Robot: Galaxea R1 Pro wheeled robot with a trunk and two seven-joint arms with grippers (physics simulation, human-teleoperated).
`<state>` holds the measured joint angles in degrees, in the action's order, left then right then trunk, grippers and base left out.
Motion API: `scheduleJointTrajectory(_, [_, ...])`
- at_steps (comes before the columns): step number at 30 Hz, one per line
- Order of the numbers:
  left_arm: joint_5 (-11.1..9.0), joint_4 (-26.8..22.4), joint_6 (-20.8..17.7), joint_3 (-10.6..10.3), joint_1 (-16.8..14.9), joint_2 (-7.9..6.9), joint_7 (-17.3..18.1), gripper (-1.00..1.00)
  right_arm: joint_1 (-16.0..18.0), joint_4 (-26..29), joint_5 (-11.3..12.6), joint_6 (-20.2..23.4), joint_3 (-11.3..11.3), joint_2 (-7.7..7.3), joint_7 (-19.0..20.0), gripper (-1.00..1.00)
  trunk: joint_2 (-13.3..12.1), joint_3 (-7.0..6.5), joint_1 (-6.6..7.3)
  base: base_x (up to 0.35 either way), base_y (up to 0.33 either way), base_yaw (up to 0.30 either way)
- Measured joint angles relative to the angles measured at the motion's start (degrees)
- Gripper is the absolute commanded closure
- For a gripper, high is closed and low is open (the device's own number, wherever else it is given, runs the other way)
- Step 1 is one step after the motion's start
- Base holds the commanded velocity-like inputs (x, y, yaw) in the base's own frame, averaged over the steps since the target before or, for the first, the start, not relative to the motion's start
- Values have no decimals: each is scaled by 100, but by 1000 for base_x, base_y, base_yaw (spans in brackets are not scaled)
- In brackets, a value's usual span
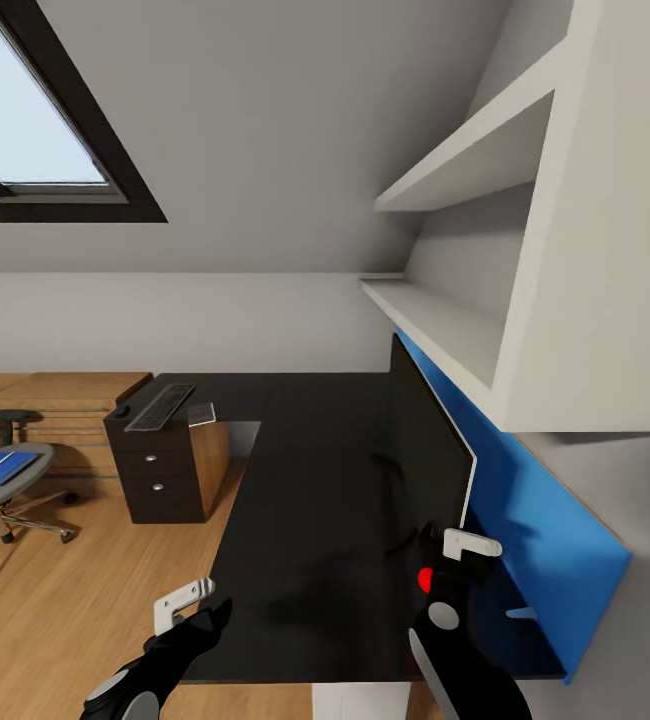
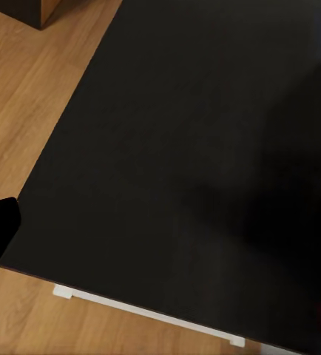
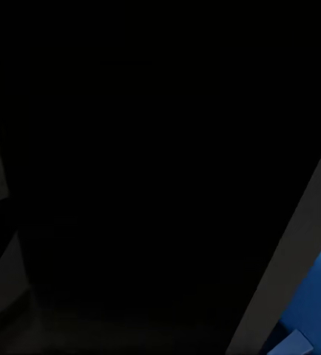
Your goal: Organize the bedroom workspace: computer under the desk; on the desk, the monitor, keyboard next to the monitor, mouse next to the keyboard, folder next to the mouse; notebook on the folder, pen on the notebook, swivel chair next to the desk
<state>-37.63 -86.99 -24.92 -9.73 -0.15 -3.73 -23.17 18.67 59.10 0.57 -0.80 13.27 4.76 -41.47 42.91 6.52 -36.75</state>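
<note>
I see the glossy black desk [image 1: 305, 480] carrying the thin monitor [image 1: 427, 450] edge-on at right; my right gripper [image 1: 460, 548] at its near corner, left gripper [image 1: 187, 603] above the near edge, both grips unclear. Keyboard [image 1: 160, 406] lies far-left.

Upright black monitor [image 1: 427, 450] and far-end keyboard [image 1: 160, 406] on black desk [image 1: 305, 520]
</note>
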Motion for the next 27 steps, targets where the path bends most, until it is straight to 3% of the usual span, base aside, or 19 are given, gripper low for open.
scheduleJointTrajectory(27, [6,0,1,0,0,0,0,-100,9,-1,22,-6,35,0,17,-100,-1,0,-1,-6,-23,0])
